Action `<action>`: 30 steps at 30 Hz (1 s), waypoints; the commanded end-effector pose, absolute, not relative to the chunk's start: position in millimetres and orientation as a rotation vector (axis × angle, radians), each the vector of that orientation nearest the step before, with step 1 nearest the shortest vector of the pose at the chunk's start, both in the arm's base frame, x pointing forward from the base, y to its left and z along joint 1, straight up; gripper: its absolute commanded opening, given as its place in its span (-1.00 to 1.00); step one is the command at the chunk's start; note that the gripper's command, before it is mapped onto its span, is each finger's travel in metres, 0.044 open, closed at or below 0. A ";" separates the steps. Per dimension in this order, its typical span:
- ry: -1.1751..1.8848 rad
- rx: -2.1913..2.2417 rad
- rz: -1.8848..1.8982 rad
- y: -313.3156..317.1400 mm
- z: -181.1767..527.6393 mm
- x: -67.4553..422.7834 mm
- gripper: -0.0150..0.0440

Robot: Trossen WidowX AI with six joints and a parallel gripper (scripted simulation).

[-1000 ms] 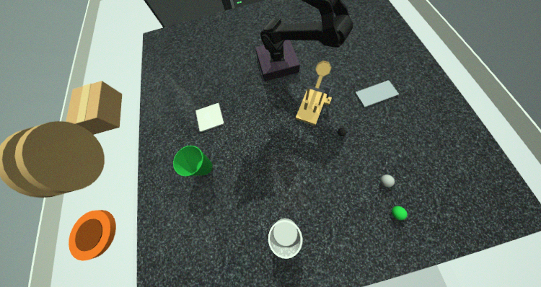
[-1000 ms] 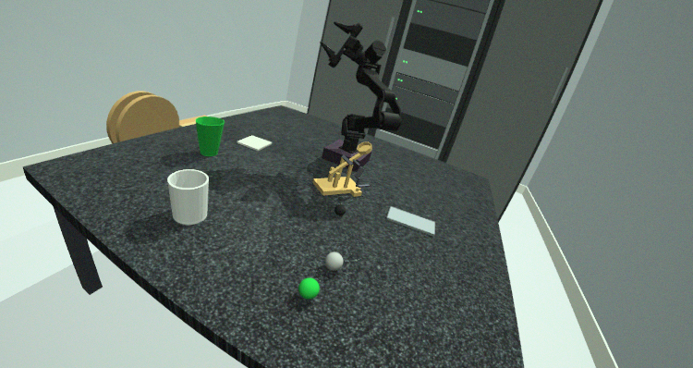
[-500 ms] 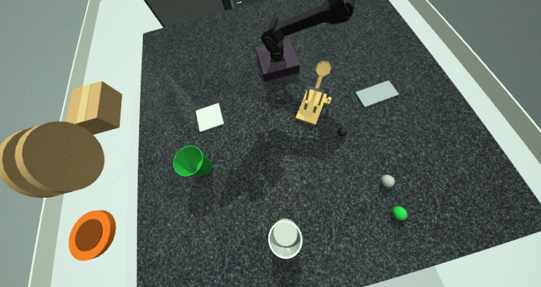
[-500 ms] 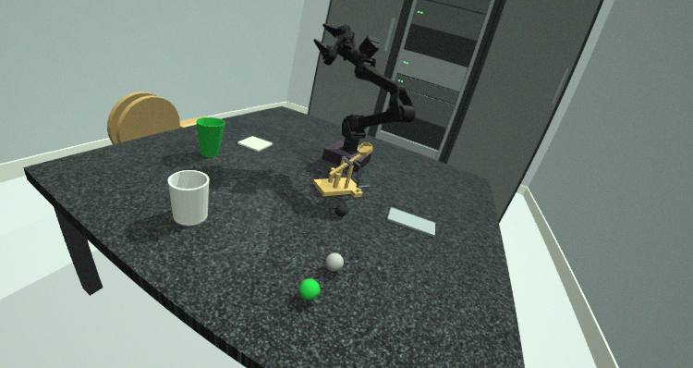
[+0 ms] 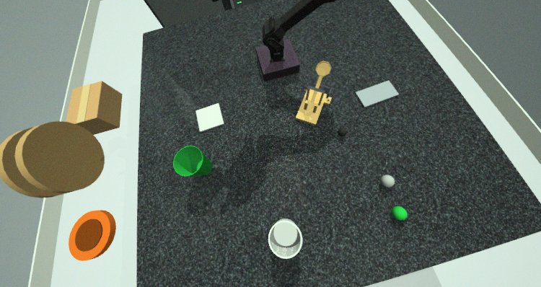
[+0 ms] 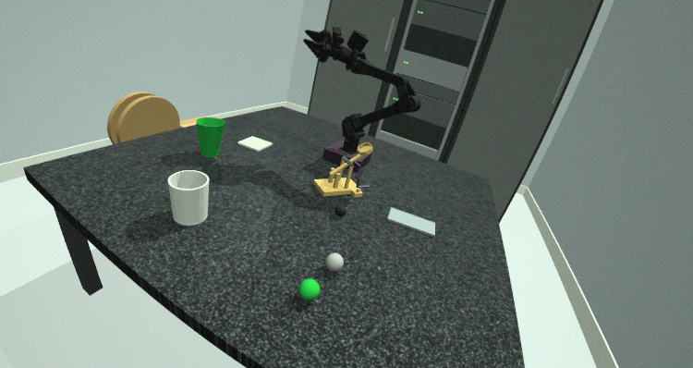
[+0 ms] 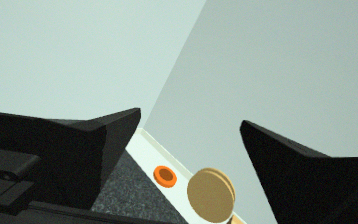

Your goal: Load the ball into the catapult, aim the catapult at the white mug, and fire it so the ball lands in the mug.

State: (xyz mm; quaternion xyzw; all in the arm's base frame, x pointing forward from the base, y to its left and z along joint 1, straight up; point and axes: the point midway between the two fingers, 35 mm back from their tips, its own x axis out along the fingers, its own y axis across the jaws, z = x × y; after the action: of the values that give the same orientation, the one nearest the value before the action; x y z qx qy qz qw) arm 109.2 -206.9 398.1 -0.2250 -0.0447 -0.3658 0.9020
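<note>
Three balls lie loose toward the worktop's right edge, black ball (image 5: 342,131) just beside the catapult (image 5: 313,105); gripper (image 6: 317,44) raised high, jaws wide, empty; white mug (image 5: 285,238) near the front edge, likely the target.
</note>
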 end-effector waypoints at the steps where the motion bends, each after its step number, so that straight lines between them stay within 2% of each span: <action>1: -0.100 -0.351 -0.713 -211.5 392.3 122.2 1.00; 17: -0.004 0.132 -0.483 -207.2 348.5 199.8 1.00; 30: 0.215 0.465 -0.301 -160.2 301.8 265.9 1.00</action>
State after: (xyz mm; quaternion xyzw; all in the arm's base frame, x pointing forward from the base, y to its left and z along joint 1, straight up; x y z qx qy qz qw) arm 254.6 -171.2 310.8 0.1999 0.0811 -0.1614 0.9630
